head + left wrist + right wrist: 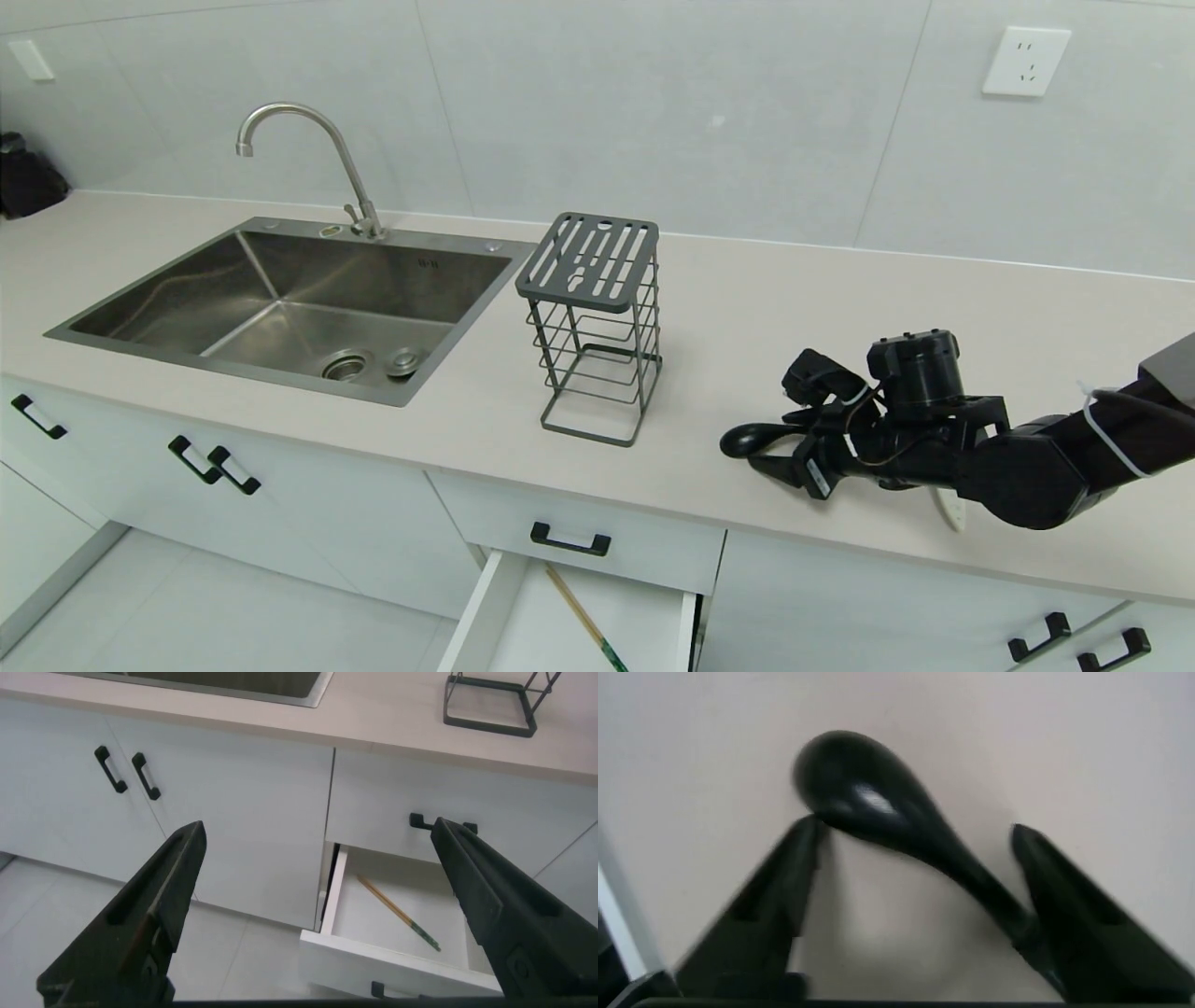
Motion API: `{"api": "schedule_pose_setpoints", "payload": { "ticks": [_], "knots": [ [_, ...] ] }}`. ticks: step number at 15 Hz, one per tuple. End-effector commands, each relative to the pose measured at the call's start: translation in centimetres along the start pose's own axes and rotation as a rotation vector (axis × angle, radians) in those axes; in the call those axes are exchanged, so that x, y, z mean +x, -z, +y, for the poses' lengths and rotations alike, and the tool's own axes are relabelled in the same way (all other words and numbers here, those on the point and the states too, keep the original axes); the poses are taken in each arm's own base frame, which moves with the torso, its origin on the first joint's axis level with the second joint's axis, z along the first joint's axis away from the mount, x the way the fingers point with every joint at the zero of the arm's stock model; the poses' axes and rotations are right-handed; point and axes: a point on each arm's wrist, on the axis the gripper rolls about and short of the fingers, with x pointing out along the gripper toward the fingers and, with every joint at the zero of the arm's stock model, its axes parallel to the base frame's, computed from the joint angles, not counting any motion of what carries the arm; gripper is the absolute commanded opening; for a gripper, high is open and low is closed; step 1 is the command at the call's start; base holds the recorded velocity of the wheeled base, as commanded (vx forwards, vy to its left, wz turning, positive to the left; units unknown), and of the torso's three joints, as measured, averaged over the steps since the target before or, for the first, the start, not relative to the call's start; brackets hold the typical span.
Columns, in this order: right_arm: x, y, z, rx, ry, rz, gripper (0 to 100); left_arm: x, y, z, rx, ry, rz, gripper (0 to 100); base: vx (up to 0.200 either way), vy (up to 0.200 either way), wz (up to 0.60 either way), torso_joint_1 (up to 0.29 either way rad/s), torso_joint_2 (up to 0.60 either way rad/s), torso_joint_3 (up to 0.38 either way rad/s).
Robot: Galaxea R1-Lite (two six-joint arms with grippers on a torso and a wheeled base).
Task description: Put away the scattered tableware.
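Black spoon between the spread fingers of the right gripper, on the countertop to the right of the wire rack.

The pale countertop (747, 308) runs along a tiled wall, with a steel sink (373, 266) set into its left part and a dark wire rack (597, 327) standing upright just beside the sink's right edge. Below the rack, a white drawer (644, 625) is pulled open with a single chopstick (583, 618) lying slanted inside it. The right gripper (784, 425) sits low over the counter, well to the right of the rack, its fingers apart on either side of the black spoon (752, 439). The spoon lies on the counter with its bowl pointing toward the rack and its handle running back along one finger. The left gripper (318, 826) hangs in front of the cabinet doors with its fingers wide apart and nothing between them.
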Motion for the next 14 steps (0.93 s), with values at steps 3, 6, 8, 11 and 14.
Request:
{"api": "schedule_pose_setpoints", "payload": {
  "ticks": [3, 6, 8, 11, 14],
  "knots": [
    [0.1, 0.1, 0.1, -0.001, -0.001, 0.007, 0, 0.0, 0.0, 0.0, -0.001, -0.001, 0.0, 100, 0.0, 0.0, 0.0, 0.0, 0.0, 0.0],
    [0.0, -0.1, 0.5, -0.007, -0.009, 0.002, 0, 0.0, 0.0, 0.0, -0.001, -0.001, 0.0, 100, 0.0, 0.0, 0.0, 0.0, 0.0, 0.0],
    [-0.4, -0.9, 1.2, -0.025, -0.018, -0.025, 0, 0.0, 0.0, 0.0, -0.001, -0.001, 0.0, 100, 0.0, 0.0, 0.0, 0.0, 0.0, 0.0],
    [-2.6, -2.3, 2.3, -0.051, -0.028, -0.076, 0, 0.0, 0.0, 0.0, -0.001, -0.001, 0.0, 100, 0.0, 0.0, 0.0, 0.0, 0.0, 0.0],
    [-5.5, -2.3, 3.7, -0.063, -0.045, -0.088, 0, 0.0, 0.0, 0.0, -0.001, -0.001, 0.0, 100, 0.0, 0.0, 0.0, 0.0, 0.0, 0.0]
  ]
}}
